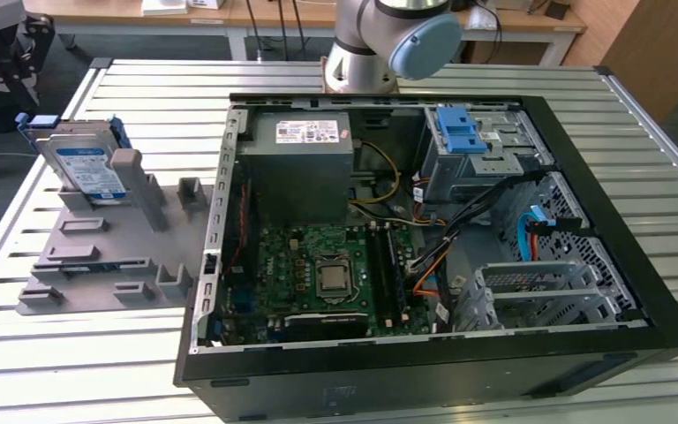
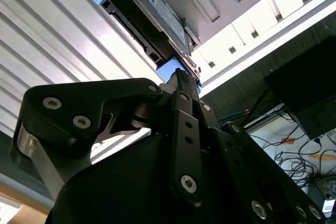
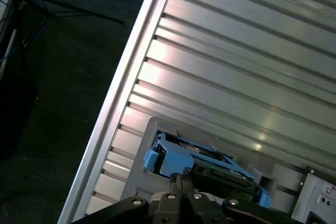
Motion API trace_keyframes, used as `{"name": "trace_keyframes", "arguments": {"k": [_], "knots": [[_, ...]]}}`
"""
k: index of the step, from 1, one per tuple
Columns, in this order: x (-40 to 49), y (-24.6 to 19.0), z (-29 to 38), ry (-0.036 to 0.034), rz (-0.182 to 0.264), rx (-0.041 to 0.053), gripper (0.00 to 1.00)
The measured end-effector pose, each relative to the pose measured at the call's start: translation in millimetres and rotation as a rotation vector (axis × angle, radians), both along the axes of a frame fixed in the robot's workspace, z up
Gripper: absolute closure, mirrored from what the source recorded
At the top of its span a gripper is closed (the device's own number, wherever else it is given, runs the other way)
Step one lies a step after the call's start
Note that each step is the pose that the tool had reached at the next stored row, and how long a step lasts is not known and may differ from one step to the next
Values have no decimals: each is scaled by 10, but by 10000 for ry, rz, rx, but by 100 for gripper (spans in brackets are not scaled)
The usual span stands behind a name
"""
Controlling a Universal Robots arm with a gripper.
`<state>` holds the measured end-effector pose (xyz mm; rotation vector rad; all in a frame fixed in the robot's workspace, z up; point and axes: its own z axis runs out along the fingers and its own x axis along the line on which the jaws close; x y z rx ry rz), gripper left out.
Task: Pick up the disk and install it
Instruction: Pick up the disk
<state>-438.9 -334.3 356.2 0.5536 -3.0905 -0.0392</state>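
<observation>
Item 1, the disk (image 1: pixel 84 168): it stands on edge in a slot of a grey holding fixture (image 1: pixel 103 256). It sits at the far end of that fixture, toward the exterior view's left. Its white-and-blue label faces outward and its blue carrier frame (image 3: pixel 168 161) runs along the edges. The disk is outside the computer and is not installed.

Item 2, the gripper (image 3: pixel 180 181): in both wrist views the black fingers are drawn together at their tips, with no visible gap and nothing clamped between them. In the first wrist view the tips line up with the blue end of the carrier frame and are very near it. Whether they touch the frame cannot be told.

Item 3, the ribbed metal table (image 1: pixel 139 88): it carries both the fixture and the open computer case (image 1: pixel 433 362), which lies on its side just beside the fixture, toward the exterior view's right.

Item 4, the case interior:
- The grey power-supply box (image 1: pixel 297 168) sits at the far side.
- The green motherboard (image 1: pixel 315 274) lies nearer.
- A metal drive cage (image 1: pixel 498 159) at the far right carries a bare blue latch (image 1: pixel 459 132).
- Loose cables run between the cage and the board.

Item 5, the arm's base (image 1: pixel 374 44): it stands on the table beyond the far wall of the case.
</observation>
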Motion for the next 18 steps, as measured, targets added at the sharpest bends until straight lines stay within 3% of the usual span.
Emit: {"name": "trace_keyframes", "arguments": {"k": [18], "knots": [[0,0,0,0,1205,0,89]]}}
